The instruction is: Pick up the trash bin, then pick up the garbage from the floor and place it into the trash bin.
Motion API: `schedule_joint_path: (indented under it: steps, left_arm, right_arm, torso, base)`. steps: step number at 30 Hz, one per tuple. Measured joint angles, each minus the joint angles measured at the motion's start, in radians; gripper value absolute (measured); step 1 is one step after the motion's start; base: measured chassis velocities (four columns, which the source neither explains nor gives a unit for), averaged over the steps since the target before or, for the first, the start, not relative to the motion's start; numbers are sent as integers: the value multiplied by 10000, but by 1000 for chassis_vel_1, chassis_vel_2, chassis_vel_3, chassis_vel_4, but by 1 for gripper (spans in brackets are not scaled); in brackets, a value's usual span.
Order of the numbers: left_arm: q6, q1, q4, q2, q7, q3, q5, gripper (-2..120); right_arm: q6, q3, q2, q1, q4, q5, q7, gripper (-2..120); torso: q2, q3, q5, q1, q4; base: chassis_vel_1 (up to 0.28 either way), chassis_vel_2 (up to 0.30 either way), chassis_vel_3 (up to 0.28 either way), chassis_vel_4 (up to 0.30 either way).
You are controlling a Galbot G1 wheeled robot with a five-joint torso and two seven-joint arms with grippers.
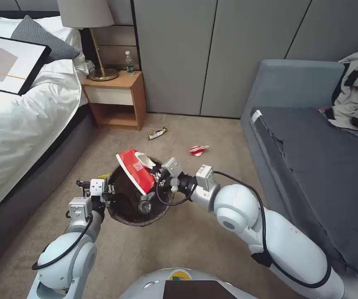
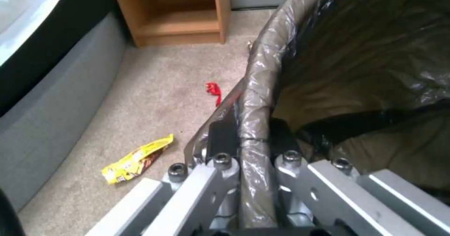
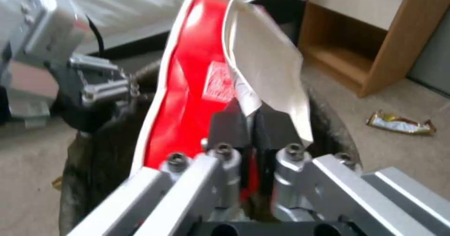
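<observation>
The trash bin (image 1: 122, 195), lined with a dark bag, hangs off the floor with my left gripper (image 1: 106, 195) shut on its rim (image 2: 255, 123); a clear bottle lies inside it. Over the bin's far side my right gripper (image 1: 159, 172) is opening on a flattened red-and-white paper cup (image 1: 136, 170), with its white edge (image 3: 262, 70) between the pads. More garbage lies on the carpet: a gold snack wrapper (image 1: 157, 133), a crushed red-and-white cup (image 1: 198, 150), a yellow wrapper (image 2: 136, 158) and a red scrap (image 2: 213, 91).
A bed (image 1: 17, 124) runs along the left, with a wooden nightstand (image 1: 116, 99) holding a lamp and a bottle. A grey sofa (image 1: 311, 145) with clothes on it stands at the right. Grey wall panels close the back.
</observation>
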State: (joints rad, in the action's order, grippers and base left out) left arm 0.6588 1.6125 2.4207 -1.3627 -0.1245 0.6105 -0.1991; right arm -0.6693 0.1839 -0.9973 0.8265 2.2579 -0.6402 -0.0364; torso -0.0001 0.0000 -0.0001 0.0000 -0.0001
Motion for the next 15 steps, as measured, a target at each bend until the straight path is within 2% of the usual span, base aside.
schedule_joint_path:
  steps: [7,8,10,13,15]
  left_arm:
    - [0,39,37,-13,1,-13,-1,3]
    - [0,39,37,-13,1,-13,-1,3]
    - [-5,89,64,-10,-6,-4,-1,3]
    - [-6,108,73,-12,-7,-4,0,3]
    - [-7,114,90,-25,-10,-18,2,3]
  right_arm:
    - [9,187,-54,69,-169,332,-105,35]
    - [9,187,-54,69,-169,332,-105,35]
    - [-5,288,-81,141,-237,431,-196,48]
    - [-3,343,-113,167,-294,499,-205,54]
    - [7,359,-174,180,-343,542,-208,64]
  torso:
    - [0,0,0,0,1]
    - [0,0,0,0,1]
    - [0,0,0,0,0]
    - [0,0,0,0,1]
    - [0,0,0,0,1]
  base:
    - [0,0,0,0]
    - [0,0,0,0]
    - [0,0,0,0]
    - [0,0,0,0]
    - [0,0,0,0]
